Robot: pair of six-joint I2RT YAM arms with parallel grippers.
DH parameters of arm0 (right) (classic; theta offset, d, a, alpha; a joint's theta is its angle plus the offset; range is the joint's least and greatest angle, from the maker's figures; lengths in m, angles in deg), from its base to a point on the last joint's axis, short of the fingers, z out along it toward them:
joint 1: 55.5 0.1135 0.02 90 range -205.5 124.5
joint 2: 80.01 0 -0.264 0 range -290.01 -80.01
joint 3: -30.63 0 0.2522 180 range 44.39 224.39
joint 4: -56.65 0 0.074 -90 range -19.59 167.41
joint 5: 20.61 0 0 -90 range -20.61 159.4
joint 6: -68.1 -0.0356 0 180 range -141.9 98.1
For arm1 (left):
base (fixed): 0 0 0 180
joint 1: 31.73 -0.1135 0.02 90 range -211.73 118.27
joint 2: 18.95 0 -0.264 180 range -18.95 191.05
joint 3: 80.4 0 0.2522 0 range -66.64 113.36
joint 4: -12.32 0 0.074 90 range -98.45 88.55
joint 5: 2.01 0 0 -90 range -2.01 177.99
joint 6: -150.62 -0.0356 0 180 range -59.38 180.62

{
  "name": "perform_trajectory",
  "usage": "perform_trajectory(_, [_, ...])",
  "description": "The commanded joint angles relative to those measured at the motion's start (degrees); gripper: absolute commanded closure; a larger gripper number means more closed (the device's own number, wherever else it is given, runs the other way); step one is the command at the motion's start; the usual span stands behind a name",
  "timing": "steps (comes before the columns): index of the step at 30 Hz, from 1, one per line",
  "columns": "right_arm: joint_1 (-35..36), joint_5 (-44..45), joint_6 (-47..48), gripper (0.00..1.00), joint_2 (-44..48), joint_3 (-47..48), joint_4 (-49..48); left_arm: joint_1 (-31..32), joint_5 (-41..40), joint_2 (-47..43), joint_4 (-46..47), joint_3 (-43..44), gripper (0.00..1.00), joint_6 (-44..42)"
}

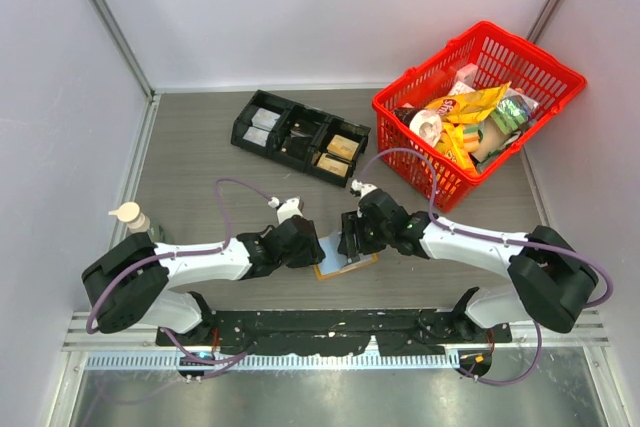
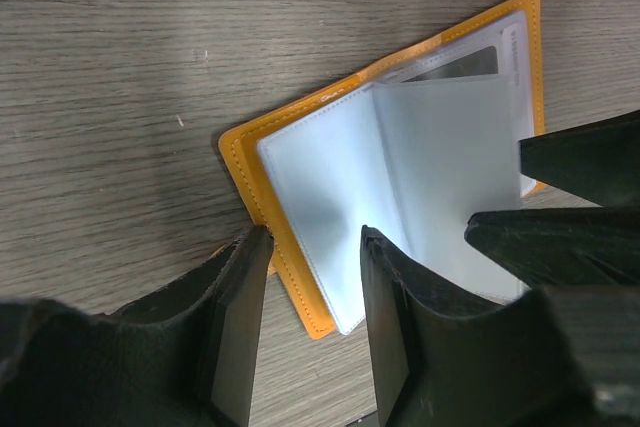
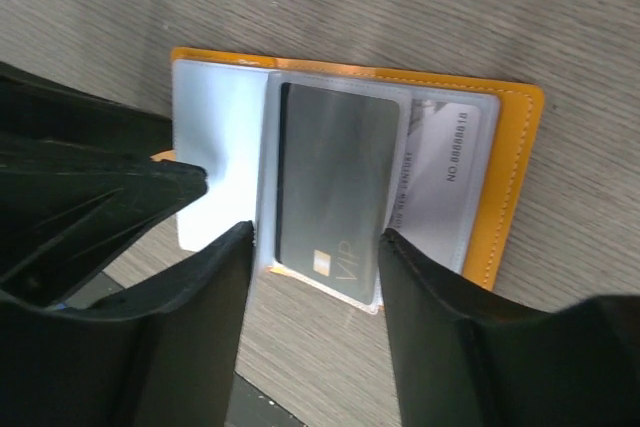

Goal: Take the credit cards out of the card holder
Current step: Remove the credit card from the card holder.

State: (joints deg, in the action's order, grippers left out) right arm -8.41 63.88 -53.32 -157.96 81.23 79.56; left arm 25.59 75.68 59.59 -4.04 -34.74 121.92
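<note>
The card holder (image 1: 347,266) lies open on the table between my two grippers, tan-orange outside with pale panels (image 2: 330,187) inside. In the right wrist view a dark grey VIP card (image 3: 335,177) sits in a clear sleeve, and a white numbered card (image 3: 437,162) lies under it against the orange cover (image 3: 512,177). My right gripper (image 3: 315,237) is open, its fingers on either side of the sleeve's near end. My left gripper (image 2: 312,242) is open and straddles the holder's near corner, one finger off the orange edge and one over the pale panel.
A black compartment tray (image 1: 300,135) with small packs stands at the back. A red basket (image 1: 545,97) full of snack packets is at the back right. A small bottle (image 1: 130,215) stands by the left wall.
</note>
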Motion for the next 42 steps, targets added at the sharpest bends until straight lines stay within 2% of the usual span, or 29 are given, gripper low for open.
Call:
perform_trajectory(1, [1.25, -2.39, -0.05, 0.39, 2.63, 3.68, -1.59, 0.69, 0.54, 1.70, 0.04, 0.18, 0.54, 0.58])
perform_trajectory(8, [2.30, -3.09, -0.05, 0.29, 2.54, 4.64, -1.59, 0.78, 0.10, 1.00, -0.05, -0.26, 0.50, 1.02])
perform_trajectory(14, [2.39, -1.43, 0.30, 0.25, 3.68, 5.43, -0.10, 0.78, -2.09, -2.42, -0.84, -2.19, 0.39, 2.51])
perform_trajectory(18, [2.39, 1.91, 0.66, 0.25, 4.65, 5.26, 1.13, 0.69, -5.43, -8.04, -4.16, -3.95, 0.30, 4.26])
perform_trajectory(24, [2.22, 7.52, 1.62, 0.26, 5.88, 5.17, 3.07, 0.78, -11.58, -19.99, -13.31, -4.48, 0.27, 5.41])
perform_trajectory(28, [2.04, 7.63, 2.33, 0.34, 5.71, 5.26, 3.16, 0.69, -13.87, -26.85, -15.86, -4.92, 0.29, 6.46])
perform_trajectory(32, [1.69, 6.66, 2.94, 0.46, 4.48, 5.08, 2.11, 0.69, -12.56, -29.15, -12.54, -4.48, 0.34, 5.59])
perform_trajectory(36, [1.08, 4.03, 2.86, 0.64, 2.72, 4.38, -0.26, 0.69, -8.61, -24.86, -5.60, -2.72, 0.41, 4.10])
perform_trajectory(42, [-1.30, 1.57, 3.03, 0.73, 0.35, 2.80, -3.34, 0.60, -3.68, -12.91, 7.41, -2.63, 0.46, 4.97])
